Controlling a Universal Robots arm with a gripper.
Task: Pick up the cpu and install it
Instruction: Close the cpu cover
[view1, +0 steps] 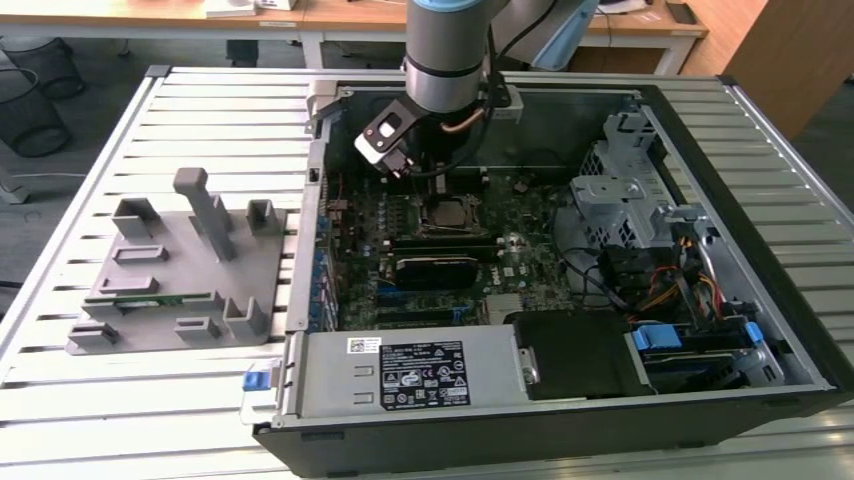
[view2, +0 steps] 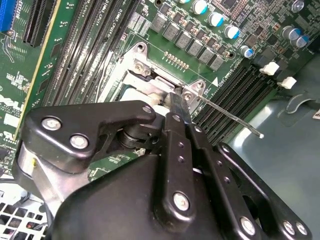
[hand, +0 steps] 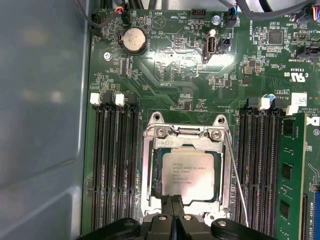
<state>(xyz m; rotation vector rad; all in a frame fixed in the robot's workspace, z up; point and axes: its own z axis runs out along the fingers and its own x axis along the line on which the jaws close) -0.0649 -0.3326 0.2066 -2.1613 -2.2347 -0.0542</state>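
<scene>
Arm, exterior view: grey arm (view1: 451, 50) comes down from upper centre of frame into the open computer case (view1: 561, 445) on the slatted desk (view1: 120, 420). Its lower end is over the upper middle of the motherboard (view1: 521, 235).
Fixture, exterior view: grey fixture (view1: 174, 270) sits on the desk at left of frame, well apart from the arm.
Chip, first wrist view: cpu (hand: 187, 174) lies flat inside the socket frame (hand: 149, 175) at lower centre, silver top up, square to the frame.
Tool, first wrist view: end effector (hand: 174, 202) at bottom centre, fingers pressed together with nothing between them. Tips sit over the frame's edge, just beside the cpu; contact cannot be told.
Rod, first wrist view: thin lever (hand: 236, 175) runs along the frame's right side.
Memory, first wrist view: green memory module (hand: 290, 175) stands in a slot at right of frame.
Tool, second wrist view: black body across the lower half; closed tips reach the socket frame at centre.
Rod, second wrist view: lever (view2: 227, 116) slants away from the frame toward the right, its end free. The tilt reads here; from the first wrist view it looks flat beside the frame.
View gain: exterior view gives fixture and whole case; wrist views give the seated chip.
Progress (judged): pick and placement done. Lever looks unhooked, so clamping appears outstanding.
</scene>
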